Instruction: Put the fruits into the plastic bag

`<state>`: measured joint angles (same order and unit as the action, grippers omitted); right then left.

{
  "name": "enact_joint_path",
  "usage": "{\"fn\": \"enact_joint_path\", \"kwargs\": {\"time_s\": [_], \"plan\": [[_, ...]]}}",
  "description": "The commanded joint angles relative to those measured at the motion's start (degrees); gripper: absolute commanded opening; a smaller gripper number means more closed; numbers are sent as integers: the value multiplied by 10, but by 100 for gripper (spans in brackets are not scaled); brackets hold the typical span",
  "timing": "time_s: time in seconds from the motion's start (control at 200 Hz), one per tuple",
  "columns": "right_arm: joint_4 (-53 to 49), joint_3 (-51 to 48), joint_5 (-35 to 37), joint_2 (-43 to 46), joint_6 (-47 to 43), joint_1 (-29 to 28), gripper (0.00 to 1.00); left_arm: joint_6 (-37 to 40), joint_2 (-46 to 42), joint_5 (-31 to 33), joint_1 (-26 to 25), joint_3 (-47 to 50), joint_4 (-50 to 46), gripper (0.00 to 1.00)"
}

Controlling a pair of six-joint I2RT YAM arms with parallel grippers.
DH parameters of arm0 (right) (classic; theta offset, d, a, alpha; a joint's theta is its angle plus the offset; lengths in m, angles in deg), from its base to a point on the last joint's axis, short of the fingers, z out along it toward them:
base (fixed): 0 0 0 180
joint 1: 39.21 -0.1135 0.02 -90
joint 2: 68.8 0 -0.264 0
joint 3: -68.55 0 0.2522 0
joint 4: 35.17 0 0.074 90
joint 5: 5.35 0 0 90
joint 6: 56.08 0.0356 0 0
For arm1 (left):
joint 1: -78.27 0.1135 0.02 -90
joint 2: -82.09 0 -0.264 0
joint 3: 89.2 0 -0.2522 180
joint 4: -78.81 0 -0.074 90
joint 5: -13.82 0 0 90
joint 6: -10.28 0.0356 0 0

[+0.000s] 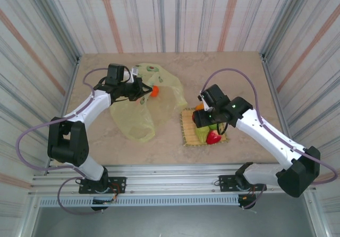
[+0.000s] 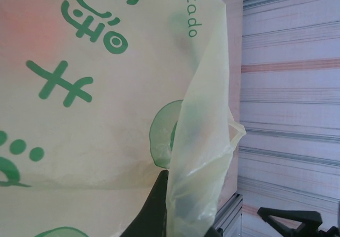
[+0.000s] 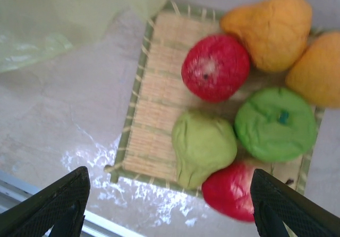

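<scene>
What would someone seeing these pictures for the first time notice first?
Probably the yellow-green plastic bag left of centre, its edge pinched in the shut left hand, with an orange showing right beside that hand. Next come the bright toy fruits crowded on the woven mat to the right, a red apple and a green apple among them, with the right hand open above.

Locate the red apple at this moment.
In the right wrist view the red apple lies on the woven mat, right of the plastic bag, beside an orange fruit, the green pear and the green apple.
</scene>
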<state>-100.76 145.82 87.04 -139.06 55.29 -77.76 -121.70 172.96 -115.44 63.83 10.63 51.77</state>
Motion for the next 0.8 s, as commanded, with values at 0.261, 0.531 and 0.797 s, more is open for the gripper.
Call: {"fn": "enact_joint_path", "kwargs": {"time_s": [0.261, 0.531, 0.797], "plan": [[40, -68, 22, -60, 122, -18, 83, -1, -1, -21, -3, -8, 1, 0], [73, -72, 22, -113, 100, 0, 84, -5, -1, -27, -4, -7, 4, 0], [73, -73, 40, -141, 88, -2, 86, -5, 0, -28, -4, -8, 5, 0]]}}
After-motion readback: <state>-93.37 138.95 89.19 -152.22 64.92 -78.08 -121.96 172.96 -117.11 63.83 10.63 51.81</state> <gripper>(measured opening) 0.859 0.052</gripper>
